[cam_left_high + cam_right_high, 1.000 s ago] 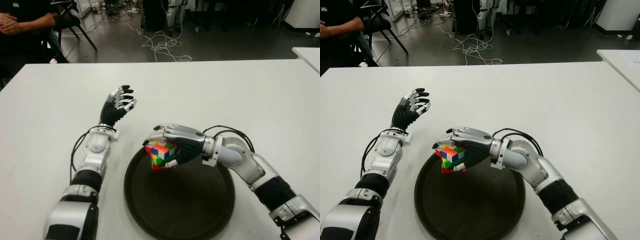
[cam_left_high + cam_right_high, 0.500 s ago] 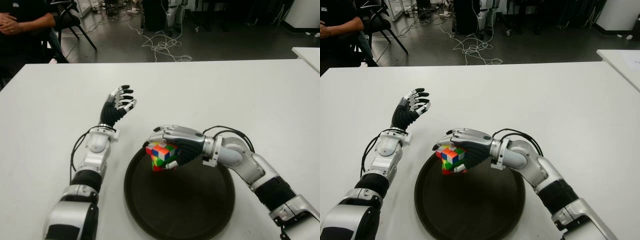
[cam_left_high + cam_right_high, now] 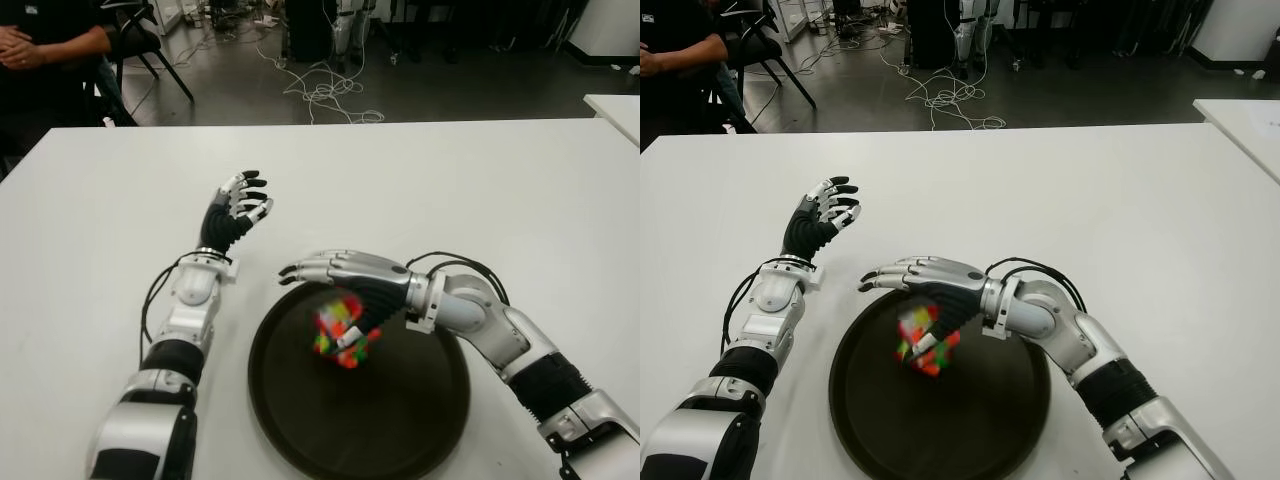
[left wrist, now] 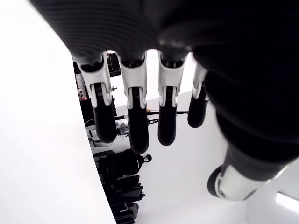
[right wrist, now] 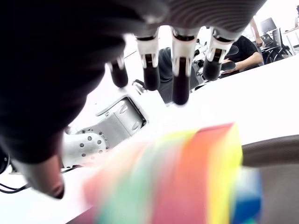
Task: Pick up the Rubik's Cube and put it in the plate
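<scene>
Now the release step: right hand point(image 3: 335, 275) fingers spread, holding nothing; Rubik's Cube point(image 3: 343, 331) blurred, lower centre of frame, over the dark plate point(image 3: 420, 420). Left hand point(image 3: 238, 208) open, centre-left above desk point(image 3: 480, 180). Next: withdraw clear.

I see the bright many-coloured Rubik's Cube point(image 3: 345, 333) only as a blur over the round dark plate point(image 3: 400, 440), whose near rim the picture's edge cuts off, and I cannot tell if they touch.
</scene>
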### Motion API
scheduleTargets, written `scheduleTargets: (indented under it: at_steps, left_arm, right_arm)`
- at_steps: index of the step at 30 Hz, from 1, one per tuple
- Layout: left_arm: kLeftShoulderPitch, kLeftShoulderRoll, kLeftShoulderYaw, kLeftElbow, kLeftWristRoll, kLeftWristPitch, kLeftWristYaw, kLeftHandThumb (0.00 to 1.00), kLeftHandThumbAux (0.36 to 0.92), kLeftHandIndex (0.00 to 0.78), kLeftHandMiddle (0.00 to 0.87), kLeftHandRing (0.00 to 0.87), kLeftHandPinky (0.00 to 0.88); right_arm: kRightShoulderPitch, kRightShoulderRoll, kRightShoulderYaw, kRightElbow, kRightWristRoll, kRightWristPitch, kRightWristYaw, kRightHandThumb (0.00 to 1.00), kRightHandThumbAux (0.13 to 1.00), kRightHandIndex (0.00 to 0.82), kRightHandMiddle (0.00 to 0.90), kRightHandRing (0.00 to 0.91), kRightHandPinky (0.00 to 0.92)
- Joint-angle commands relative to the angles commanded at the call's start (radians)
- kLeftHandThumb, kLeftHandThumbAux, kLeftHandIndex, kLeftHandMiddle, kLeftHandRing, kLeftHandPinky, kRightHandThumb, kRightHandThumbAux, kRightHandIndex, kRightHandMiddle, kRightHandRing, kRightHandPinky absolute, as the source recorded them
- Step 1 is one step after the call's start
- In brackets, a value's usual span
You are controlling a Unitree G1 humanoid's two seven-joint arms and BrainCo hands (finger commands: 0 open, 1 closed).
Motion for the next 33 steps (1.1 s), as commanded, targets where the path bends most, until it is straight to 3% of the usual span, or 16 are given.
scheduleTargets:
  at_steps: [12, 24, 29, 33]
  left_arm:
    - [0.000, 0.005, -0.006, -0.002, 0.007, -0.004, -0.002, 0.024, 0.713, 0.219, 0.271, 0.267, 0.261]
    - [-0.002, 0.001, -0.001, 0.004, 0.002, -0.009, 0.000, 0.068, 0.704, 0.219, 0.279, 0.281, 0.300]
    - [-0.002, 0.001, 0.000, 0.005, 0.001, -0.007, 0.000, 0.072, 0.697, 0.210, 0.268, 0.280, 0.302]
    - [-0.003, 0.001, 0.000, 0.003, 0.001, -0.007, -0.002, 0.057, 0.701, 0.203, 0.261, 0.278, 0.302]
  right_arm:
    - [-0.008, -0.002, -0.003, 0.011, -0.029, 0.000, -0.035, 0.000, 0.598, 0.000, 0.013, 0.022, 0.040]
    - [-0.020, -0.003, -0.009, 0.035, -0.022, -0.022, -0.057, 0.000, 0.584, 0.000, 0.012, 0.002, 0.001]
    - [-0.033, -0.014, -0.022, 0.026, -0.007, -0.012, -0.040, 0.000, 0.575, 0.000, 0.012, 0.000, 0.000]
    - [-0.100, -0.062, -0.084, 0.021, 0.031, 0.009, -0.009, 0.000, 0.568, 0.000, 0.013, 0.000, 0.000]
